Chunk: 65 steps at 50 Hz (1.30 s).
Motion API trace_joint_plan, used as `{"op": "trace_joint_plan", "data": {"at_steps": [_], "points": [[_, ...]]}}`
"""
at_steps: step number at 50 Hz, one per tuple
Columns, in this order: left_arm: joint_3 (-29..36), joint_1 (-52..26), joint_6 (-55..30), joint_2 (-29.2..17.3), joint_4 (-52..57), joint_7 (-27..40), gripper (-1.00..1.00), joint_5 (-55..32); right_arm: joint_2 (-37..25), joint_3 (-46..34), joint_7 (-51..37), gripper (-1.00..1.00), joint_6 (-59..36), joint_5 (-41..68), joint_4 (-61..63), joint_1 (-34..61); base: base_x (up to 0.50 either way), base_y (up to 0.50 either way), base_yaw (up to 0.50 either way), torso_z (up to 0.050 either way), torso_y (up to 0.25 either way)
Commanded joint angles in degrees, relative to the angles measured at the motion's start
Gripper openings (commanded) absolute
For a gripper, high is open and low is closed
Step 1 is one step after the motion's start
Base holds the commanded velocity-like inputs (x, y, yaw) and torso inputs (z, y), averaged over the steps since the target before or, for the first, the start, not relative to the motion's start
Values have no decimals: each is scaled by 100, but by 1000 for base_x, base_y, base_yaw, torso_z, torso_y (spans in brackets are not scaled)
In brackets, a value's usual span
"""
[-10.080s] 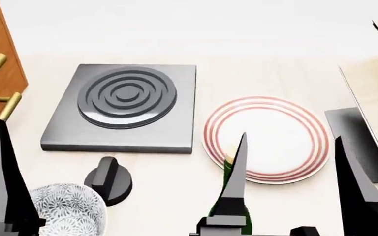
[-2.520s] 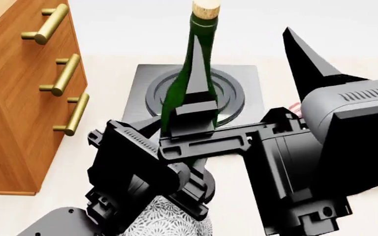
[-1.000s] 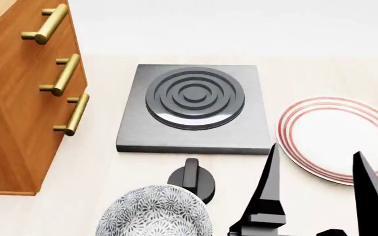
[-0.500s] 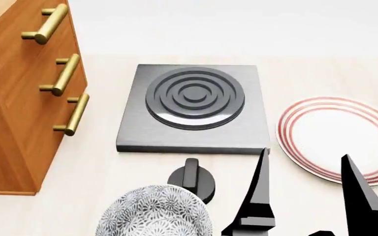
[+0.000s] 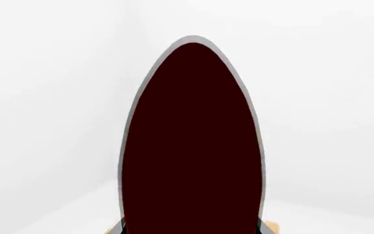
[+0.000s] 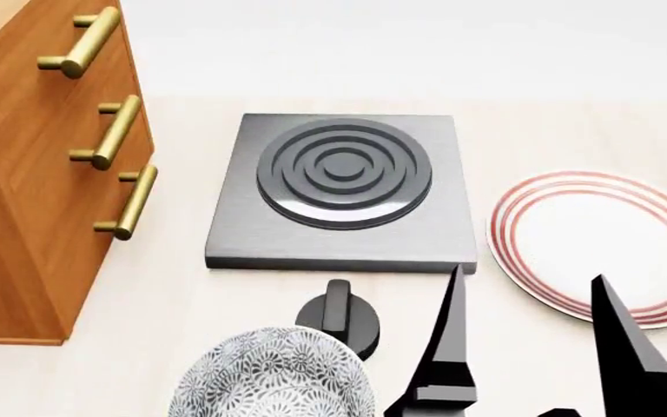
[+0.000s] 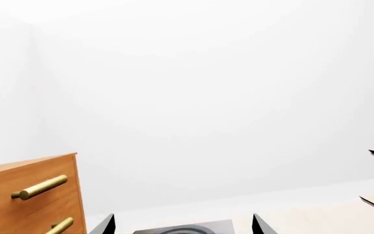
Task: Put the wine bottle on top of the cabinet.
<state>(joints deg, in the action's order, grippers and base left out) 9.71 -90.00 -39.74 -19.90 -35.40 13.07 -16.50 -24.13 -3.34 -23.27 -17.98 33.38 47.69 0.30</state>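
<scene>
Two black fingers of the right pincer (image 6: 525,334) rise from the lower edge of the head view, spread apart with nothing between them, in front of the red-ringed plate (image 6: 594,243). A grey square hob (image 6: 343,189) with raised concentric rings lies on the pale bench (image 6: 183,295), with a black knob (image 6: 339,314) just before it and a patterned grey bowl (image 6: 270,378) nearer still. At the left stands the reddish-brown cabinet (image 6: 32,182), its brass bar handles (image 6: 108,130) facing the hob; a strip of its top shows at the head view's upper left corner. The right wrist view shows the cabinet's upper corner (image 7: 28,195) bare at that edge, white wall behind. The left wrist view is filled by a dark oval shape with a pale rim (image 5: 192,141), too close to identify. The left pincer's state cannot be told. The wine bottle cannot be made out for certain in any view.
</scene>
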Motion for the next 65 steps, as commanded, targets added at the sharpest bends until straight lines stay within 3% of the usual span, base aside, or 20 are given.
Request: {"op": "trace_joint_plan", "data": {"at_steps": [1,31,65], "points": [[-133,-105,160,244,-234,-241,-100,-172,104,77,152,100,79,-99,-38,-6,0,0,0,0,0],[-148,414,-431,161,36,-117,-100,-311,60,8,106,100,124,-116,-65,0,0,0,0,0,1],[-249,1282,-225,95,151,-62,-100,-402,31,-117,86,100,186,-170,-138,11,0,0,0,0,1]]}}
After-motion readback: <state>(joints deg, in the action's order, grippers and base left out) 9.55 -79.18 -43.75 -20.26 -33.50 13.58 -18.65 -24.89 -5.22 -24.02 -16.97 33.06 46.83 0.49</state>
